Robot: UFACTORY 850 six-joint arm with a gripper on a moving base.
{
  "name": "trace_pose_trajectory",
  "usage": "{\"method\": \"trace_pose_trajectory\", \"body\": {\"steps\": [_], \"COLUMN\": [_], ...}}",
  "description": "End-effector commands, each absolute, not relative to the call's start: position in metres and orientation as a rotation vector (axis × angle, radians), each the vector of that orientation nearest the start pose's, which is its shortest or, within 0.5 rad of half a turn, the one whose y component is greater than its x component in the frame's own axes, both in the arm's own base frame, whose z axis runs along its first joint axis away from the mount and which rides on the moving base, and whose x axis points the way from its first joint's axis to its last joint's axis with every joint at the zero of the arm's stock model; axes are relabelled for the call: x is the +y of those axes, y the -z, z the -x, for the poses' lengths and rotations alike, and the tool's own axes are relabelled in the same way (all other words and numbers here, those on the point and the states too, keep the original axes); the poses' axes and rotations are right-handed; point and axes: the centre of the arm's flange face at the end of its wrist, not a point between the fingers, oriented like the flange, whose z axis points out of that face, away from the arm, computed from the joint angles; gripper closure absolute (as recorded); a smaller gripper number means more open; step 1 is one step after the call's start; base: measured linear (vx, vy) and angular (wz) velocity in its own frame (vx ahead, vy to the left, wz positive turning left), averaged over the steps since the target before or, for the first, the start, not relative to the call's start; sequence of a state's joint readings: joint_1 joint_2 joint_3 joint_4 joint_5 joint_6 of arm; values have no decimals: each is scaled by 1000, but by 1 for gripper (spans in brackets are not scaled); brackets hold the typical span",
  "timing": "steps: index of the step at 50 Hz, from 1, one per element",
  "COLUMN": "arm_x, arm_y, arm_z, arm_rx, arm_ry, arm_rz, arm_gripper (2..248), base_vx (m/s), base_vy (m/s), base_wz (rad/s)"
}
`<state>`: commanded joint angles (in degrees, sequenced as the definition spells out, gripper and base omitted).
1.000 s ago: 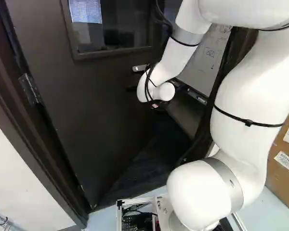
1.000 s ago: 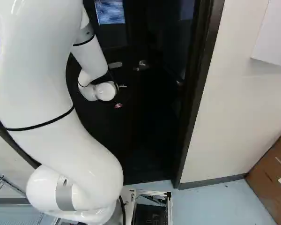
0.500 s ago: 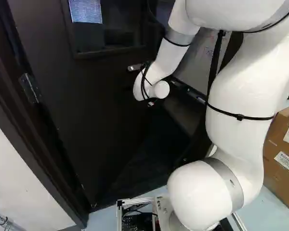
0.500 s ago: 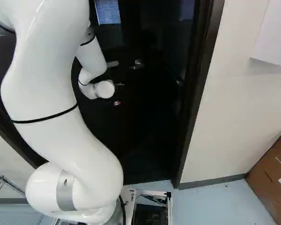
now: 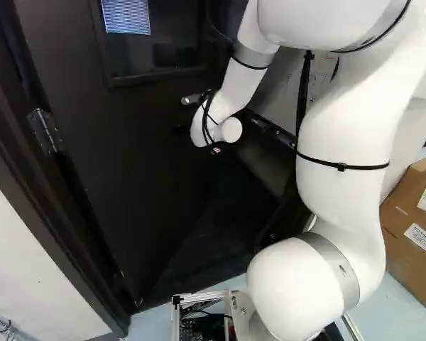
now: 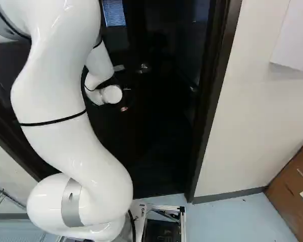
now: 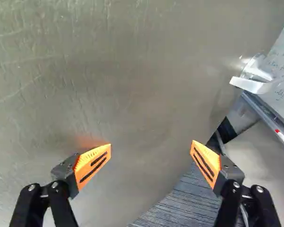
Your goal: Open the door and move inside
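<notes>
In the left base view the dark door (image 5: 135,185) stands partly open, swung inward on its left-hand hinge (image 5: 45,131). Its lever handle (image 5: 190,99) shows just above my wrist. The gripper (image 5: 182,129) is a dim shape before the door, mostly lost against it. From the wrist, the gripper (image 7: 151,147) is open, both orange-padded fingers wide apart over the door face (image 7: 132,71), nothing between them. One finger has an orange reflection beside it; contact cannot be told. The silver handle (image 7: 251,82) lies ahead of and beyond the other finger, near the door's free edge.
The door frame (image 6: 214,101) stands right of the doorway, with a pale wall (image 6: 262,101) beside it. Past the door's edge are a whiteboard (image 7: 281,71) with a marker ledge and striped flooring (image 7: 180,203). Cardboard boxes (image 5: 419,227) stand right of the arm.
The door has swung further inward, its handle shifting left in both base views. My wrist has moved with it, away from the base and leftward, as the arm stretches out. The base has stayed put.
</notes>
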<state>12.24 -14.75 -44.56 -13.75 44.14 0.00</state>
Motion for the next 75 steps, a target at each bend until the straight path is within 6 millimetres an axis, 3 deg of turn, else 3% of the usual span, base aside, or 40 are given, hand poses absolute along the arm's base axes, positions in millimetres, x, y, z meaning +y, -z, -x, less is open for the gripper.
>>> {"method": "trace_pose_trajectory", "body": {"steps": [75], "arm_x": [224], "arm_y": [-408], "arm_z": [-590], "arm_rx": [-878], "arm_ry": [1765], "arm_rz": [2137], "arm_gripper": [3], "base_vx": [0], "base_vy": [0], "base_wz": [0]}}
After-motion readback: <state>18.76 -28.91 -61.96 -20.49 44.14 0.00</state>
